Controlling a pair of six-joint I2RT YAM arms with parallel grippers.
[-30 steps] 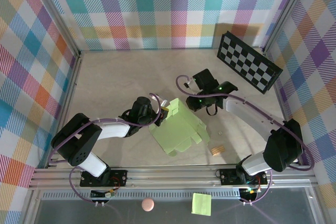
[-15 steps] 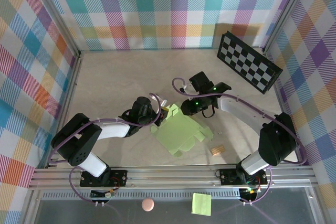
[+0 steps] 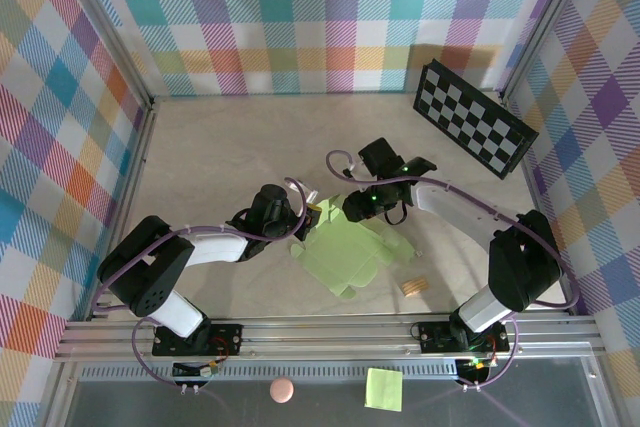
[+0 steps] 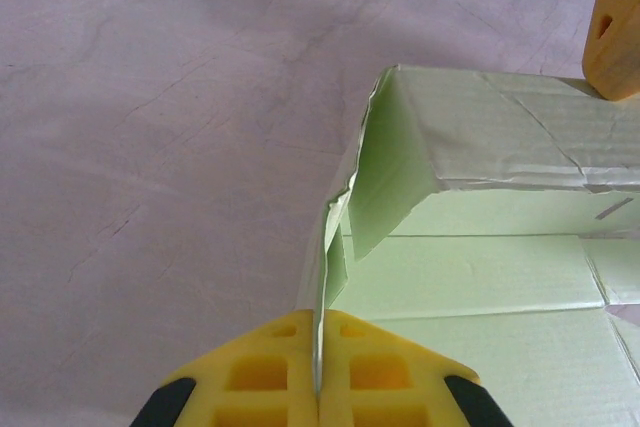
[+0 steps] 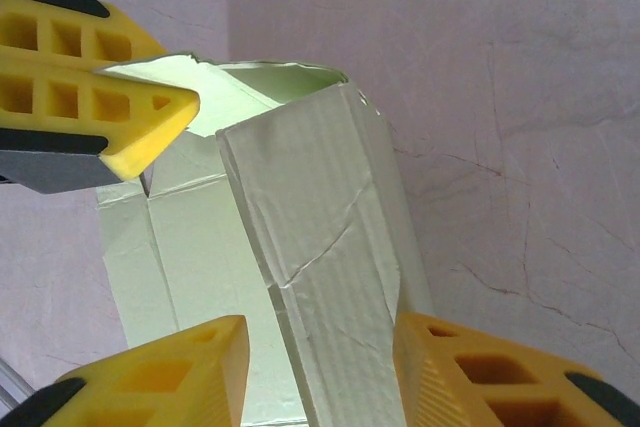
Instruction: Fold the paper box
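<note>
Card of a pale lime green, the paper box (image 3: 352, 253), is seen from above lying near the middle of the table (image 3: 215, 152), slightly to the right, with its flaps spread flat and one corner raised at its far left. That corner is flanked by both arms. The left gripper (image 3: 305, 221) is brought in from the left. In the left wrist view its yellow fingers (image 4: 262, 379) are pressed together, and a thin upright edge of the paper box (image 4: 480, 257) is pinched between them. The left gripper (image 4: 318, 387) is thus closed on the card.

The right gripper (image 3: 348, 209) is placed at the far side of the sheet. In its own view the right gripper (image 5: 320, 367) has its fingers (image 5: 165, 372) held apart, and a creased, folded-up panel of the paper box (image 5: 320, 237) stands between them. Whether the pads touch that panel cannot be told. The left gripper (image 5: 165, 112) is seen just beyond it.

A checkerboard (image 3: 475, 127) is propped at the far right. A small wooden piece (image 3: 414, 287) lies just right of the sheet.
</note>
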